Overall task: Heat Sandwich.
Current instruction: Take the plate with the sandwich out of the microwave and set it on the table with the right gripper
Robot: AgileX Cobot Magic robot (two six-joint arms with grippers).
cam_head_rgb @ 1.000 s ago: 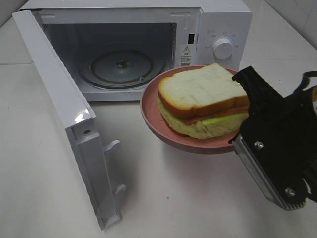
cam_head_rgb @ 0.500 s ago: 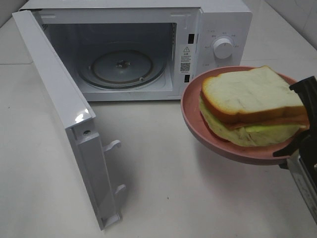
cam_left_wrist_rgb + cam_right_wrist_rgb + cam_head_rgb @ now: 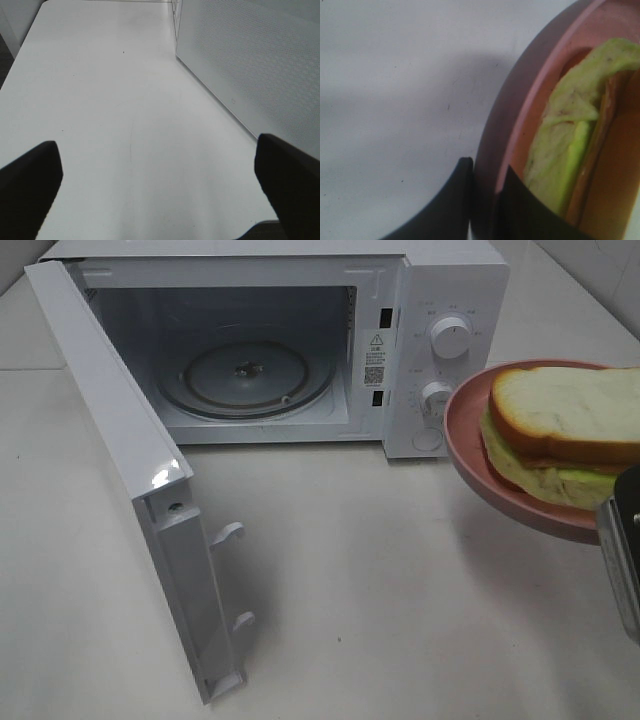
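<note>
The white microwave (image 3: 300,340) stands at the twelve o'clock side of the bench (image 3: 380,580) in the high view, its door (image 3: 140,490) swung fully open toward seven o'clock and the glass turntable (image 3: 245,375) bare inside the cavity. Two control knobs (image 3: 450,337) sit on the panel at the unit's three o'clock side. The sandwich (image 3: 565,435), white bread over a pale green layer with an orange edge, lies on the pink plate (image 3: 470,455), which is held in the air at three o'clock of the frame, just beside the microwave's control panel and outside the cavity. The right claw (image 3: 485,200) pinches the plate's rim: the right wrist view shows one dark finger (image 3: 452,200) outside the rim and the other inside, pressed close with the rim between them. In the high view only a grey and black part of that arm shows at the frame's right edge, so the grip itself cannot be confirmed there. The left claw (image 3: 160,185) is spread wide, its two dark fingertips (image 3: 30,175) well apart over bare bench, holding nothing, with the perforated face of the microwave door near its two o'clock.
</note>
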